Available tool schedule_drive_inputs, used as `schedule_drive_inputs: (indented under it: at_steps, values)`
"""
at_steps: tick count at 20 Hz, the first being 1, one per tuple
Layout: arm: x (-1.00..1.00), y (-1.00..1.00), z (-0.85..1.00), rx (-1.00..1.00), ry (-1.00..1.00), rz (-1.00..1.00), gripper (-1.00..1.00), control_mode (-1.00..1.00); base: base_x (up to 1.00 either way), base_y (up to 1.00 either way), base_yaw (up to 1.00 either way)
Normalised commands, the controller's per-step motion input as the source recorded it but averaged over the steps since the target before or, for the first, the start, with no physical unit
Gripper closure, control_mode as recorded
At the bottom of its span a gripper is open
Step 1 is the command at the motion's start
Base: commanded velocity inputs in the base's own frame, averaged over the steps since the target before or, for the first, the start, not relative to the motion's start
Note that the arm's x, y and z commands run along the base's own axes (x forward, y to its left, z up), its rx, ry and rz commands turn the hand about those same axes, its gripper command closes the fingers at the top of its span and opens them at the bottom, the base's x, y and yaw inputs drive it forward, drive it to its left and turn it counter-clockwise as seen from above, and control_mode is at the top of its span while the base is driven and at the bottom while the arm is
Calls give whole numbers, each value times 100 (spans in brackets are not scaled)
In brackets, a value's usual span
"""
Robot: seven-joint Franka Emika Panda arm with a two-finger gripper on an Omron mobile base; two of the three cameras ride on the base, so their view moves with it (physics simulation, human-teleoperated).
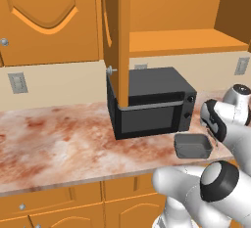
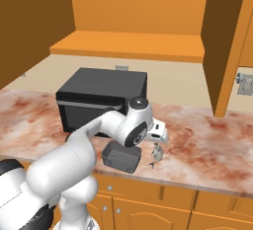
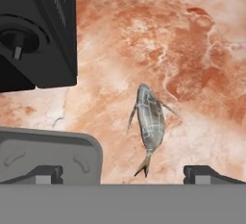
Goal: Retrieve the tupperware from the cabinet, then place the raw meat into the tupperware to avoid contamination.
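The tupperware, a shallow grey container, sits empty on the marbled counter near the front edge, just before the microwave's right corner. The raw meat is a small grey fish lying flat on the counter right beside the container, not touching it. My gripper hangs open a little above the fish, pointing down, with nothing between its fingers. The cabinet above stands with its doors swung open and a bare shelf.
A black microwave stands on the counter behind the container. The open cabinet door hangs over its left part. The counter's front edge runs close to the fish. Wall outlets dot the backsplash.
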Motion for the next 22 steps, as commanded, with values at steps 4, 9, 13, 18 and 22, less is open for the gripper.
schedule_drive_inputs:
  at_steps: [4,9,13,18,22]
  values:
    - [0,-38,-5,-1,0,4,-100,-100,0,0,0]
    - [0,-15,-8,0,0,1,-100,-100,0,0,0]
    - [1,0,-9,0,-4,0,-100,-100,0,0,0]
    - [0,-3,-20,0,-5,0,-100,-100,0,0,0]
    - [0,-8,-21,0,-2,0,-100,-100,0,0,0]
